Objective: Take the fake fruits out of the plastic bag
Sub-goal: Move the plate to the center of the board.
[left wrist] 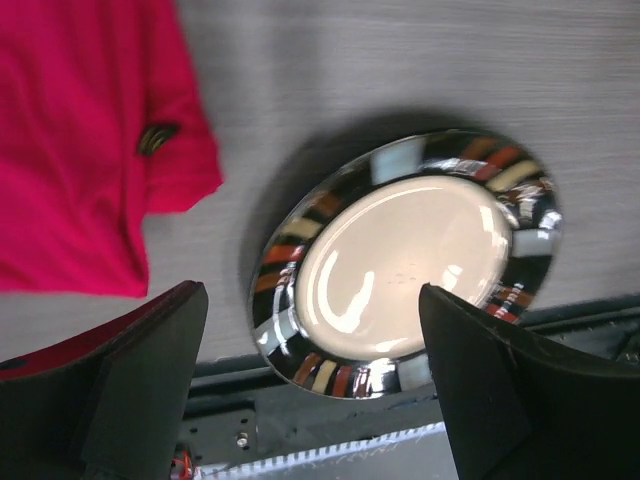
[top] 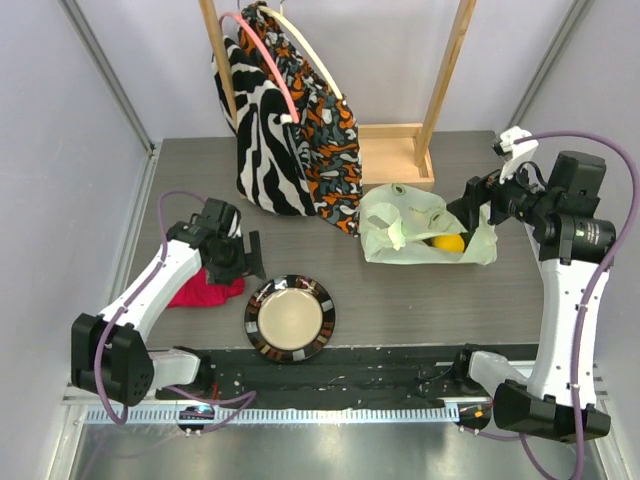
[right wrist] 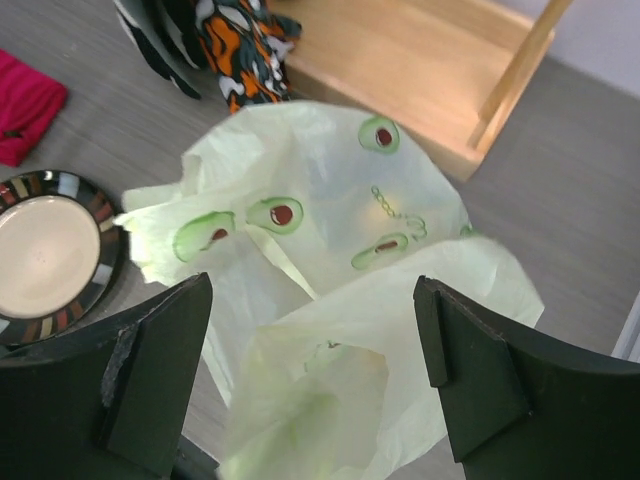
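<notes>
The plastic bag [top: 410, 228] lies crumpled on the table right of centre, pale green-white with avocado prints. A yellow fruit [top: 447, 243] shows through its right side; the other fake fruits are hidden. My right gripper [top: 464, 212] is open and empty, high above the bag's right end. In the right wrist view the bag [right wrist: 330, 250] fills the space between and beyond the open fingers [right wrist: 150, 370]; no fruit shows there. My left gripper [top: 250, 262] is open and empty at the left, above the table near the plate; its wrist view shows open fingers [left wrist: 150, 370].
A striped-rim plate [top: 290, 318] sits at the front centre and shows in the left wrist view [left wrist: 420, 260]. A red cloth [top: 205, 292] lies under the left arm. Zebra [top: 262, 130] and orange patterned [top: 332, 150] cloth bags hang from a wooden stand [top: 395, 155] behind the plastic bag.
</notes>
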`<state>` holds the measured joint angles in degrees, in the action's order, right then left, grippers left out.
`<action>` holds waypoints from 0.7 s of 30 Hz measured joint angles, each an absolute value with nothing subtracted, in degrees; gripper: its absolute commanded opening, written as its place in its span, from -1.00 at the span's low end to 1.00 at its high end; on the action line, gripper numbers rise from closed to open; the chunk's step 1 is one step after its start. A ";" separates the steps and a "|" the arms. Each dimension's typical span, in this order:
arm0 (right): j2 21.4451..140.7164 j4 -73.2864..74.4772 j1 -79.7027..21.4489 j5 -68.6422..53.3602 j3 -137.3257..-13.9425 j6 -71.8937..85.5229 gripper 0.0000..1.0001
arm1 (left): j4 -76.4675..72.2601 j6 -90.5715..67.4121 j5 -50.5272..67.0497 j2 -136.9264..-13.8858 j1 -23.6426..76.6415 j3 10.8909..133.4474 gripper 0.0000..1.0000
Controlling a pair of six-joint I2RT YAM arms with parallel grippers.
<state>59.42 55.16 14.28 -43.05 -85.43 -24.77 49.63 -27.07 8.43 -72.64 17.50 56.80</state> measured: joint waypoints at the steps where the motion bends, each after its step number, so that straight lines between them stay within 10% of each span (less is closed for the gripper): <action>1: 60.01 54.63 13.54 -41.21 -84.29 -23.70 0.80 | 50.54 -28.38 7.18 -72.64 17.39 55.75 0.82; 11: 60.77 49.41 5.28 -33.26 -80.01 -16.84 0.80 | 52.53 -36.07 5.08 -75.48 15.57 45.71 0.65; 21: 64.18 47.62 2.33 -30.61 -80.05 -15.29 0.78 | 44.93 -40.12 17.34 -82.00 15.77 39.13 -0.37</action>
